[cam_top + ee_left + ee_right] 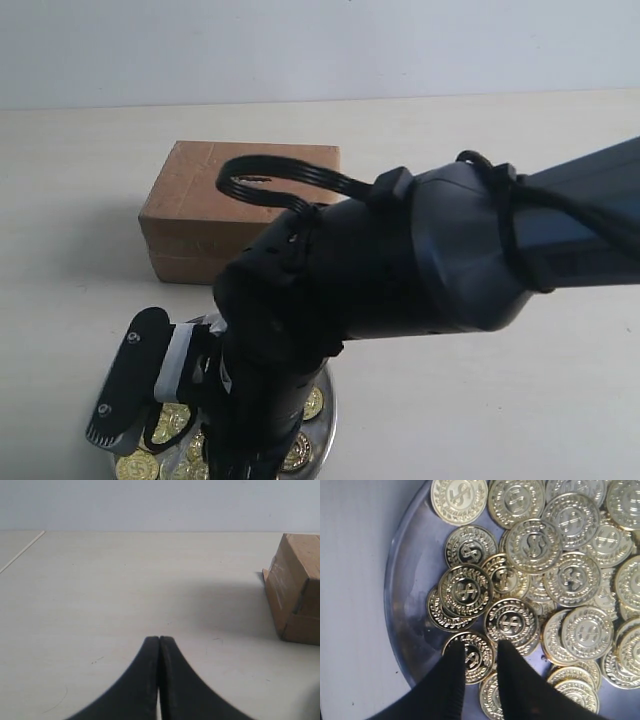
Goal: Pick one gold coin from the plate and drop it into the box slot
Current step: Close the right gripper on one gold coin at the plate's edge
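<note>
The silver plate (pixel 415 580) holds a heap of several gold coins (pixel 535 545). My right gripper (pixel 479 647) hangs low over the plate's edge, open a little. Its two black tips straddle one flat-lying coin (pixel 480 656) near the rim, and nothing is lifted. In the exterior view the right arm (pixel 400 260) covers most of the plate (pixel 328 420). The brown cardboard box (pixel 200 200) stands just behind the plate. I cannot make out the slot on its top, which a black cable partly crosses. My left gripper (pixel 159 640) is shut and empty over bare table, with the box (pixel 295 590) off to one side.
The pale tabletop (pixel 500 400) stretches around the box and plate, with a white wall behind it. A black cable loop (pixel 270 180) from the right arm arches over the box top.
</note>
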### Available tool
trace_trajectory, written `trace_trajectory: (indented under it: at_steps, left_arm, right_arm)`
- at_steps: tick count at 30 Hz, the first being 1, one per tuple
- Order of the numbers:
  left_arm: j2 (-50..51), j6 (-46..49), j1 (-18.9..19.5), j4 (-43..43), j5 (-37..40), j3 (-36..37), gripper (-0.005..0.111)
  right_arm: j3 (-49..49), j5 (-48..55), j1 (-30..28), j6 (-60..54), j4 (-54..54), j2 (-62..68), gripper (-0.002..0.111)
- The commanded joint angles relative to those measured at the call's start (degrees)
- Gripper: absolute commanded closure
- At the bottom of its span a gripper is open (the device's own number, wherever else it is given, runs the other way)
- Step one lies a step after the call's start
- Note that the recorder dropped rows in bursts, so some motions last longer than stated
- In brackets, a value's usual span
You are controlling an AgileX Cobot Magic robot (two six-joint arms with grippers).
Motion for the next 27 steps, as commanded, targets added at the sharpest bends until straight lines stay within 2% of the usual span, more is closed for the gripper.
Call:
trace_trajectory:
  at_steps: [1,4,18,27]
  left_arm:
    - [-0.26,-0.07,0.13,-0.06,-0.66,-0.14,0.107]
    - [-0.26,-0.07,0.13,-0.06,-0.66,-0.14,0.107]
    - [-0.26,-0.07,0.13,-0.06,-0.66,-0.14,0.107]
    - [-0.26,-0.07,0.13,-0.06,-0.66,-0.14,0.107]
  right_arm:
    - [-0.15,-1.87,0.12,-0.05,-2.88,1.73,0.071]
    - [-0.15,-4.45,-0.01,-0.05,-3.65,2.64,0.065]
    - [-0.15,-8.8,-1.38,0.05,-4.05,5.8,0.065]
    - [-0.15,-8.36,-1.64,13.64,-3.83,6.14,0.065]
